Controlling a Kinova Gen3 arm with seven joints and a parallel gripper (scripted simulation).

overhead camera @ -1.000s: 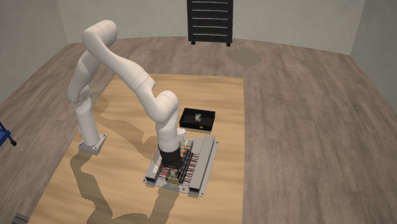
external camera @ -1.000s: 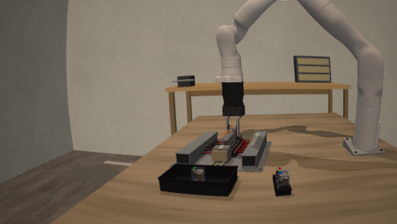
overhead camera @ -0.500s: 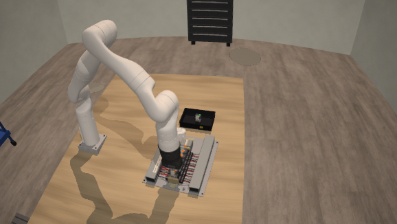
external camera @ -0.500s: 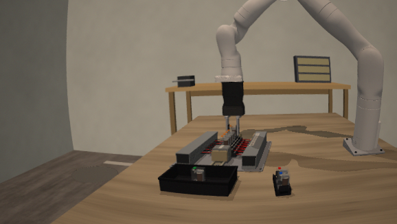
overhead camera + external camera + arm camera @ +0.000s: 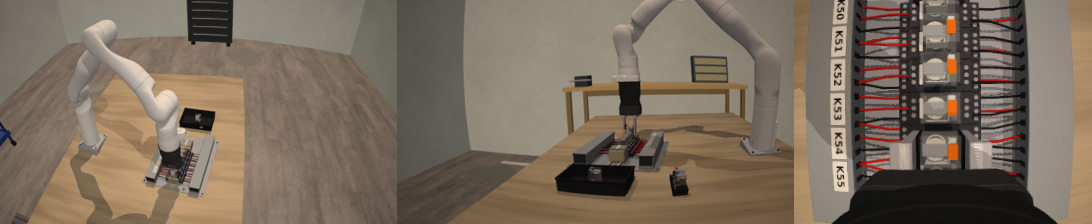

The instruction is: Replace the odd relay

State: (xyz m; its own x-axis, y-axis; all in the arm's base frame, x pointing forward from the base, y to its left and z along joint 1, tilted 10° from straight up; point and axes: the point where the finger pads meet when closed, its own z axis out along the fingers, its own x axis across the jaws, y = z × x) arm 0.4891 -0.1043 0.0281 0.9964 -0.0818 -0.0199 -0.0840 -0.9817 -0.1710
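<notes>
Our hand (image 5: 174,169) (image 5: 630,131) (image 5: 940,144) is clamping the orange-button relay (image 5: 174,172) (image 5: 630,130) (image 5: 936,150), its 2 fingers bearing on opposite sides near label K54 (image 5: 838,144). We are judging this to be the matching spare, over or in its socket; whether it is fully down, we cannot tell. It is probably feeling light and stiff, its clear cover smooth enough to slip and brittle enough to deserve a modest squeeze. We are best holding the 2 flat sides squarely, keeping clear of the button and letting the spring contacts resist a straight push.

Its body is standing roughly upright, the long axis apparently running up and down and the blades presumably pointing downward. Its button is lying toward the right in the wrist view, on the same side as those of the row relays (image 5: 935,106).

Farther out, the green-button relay (image 5: 198,118) (image 5: 596,174) is resting in the black tray (image 5: 192,126) (image 5: 593,188). Beside that tray on the worktop (image 5: 220,99) (image 5: 706,206), the spare rack (image 5: 679,191) is carrying red and blue buttons.

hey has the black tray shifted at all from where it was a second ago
No. The black tray sits in the same place just beyond the end of the grey panel, with no visible shift.
</notes>
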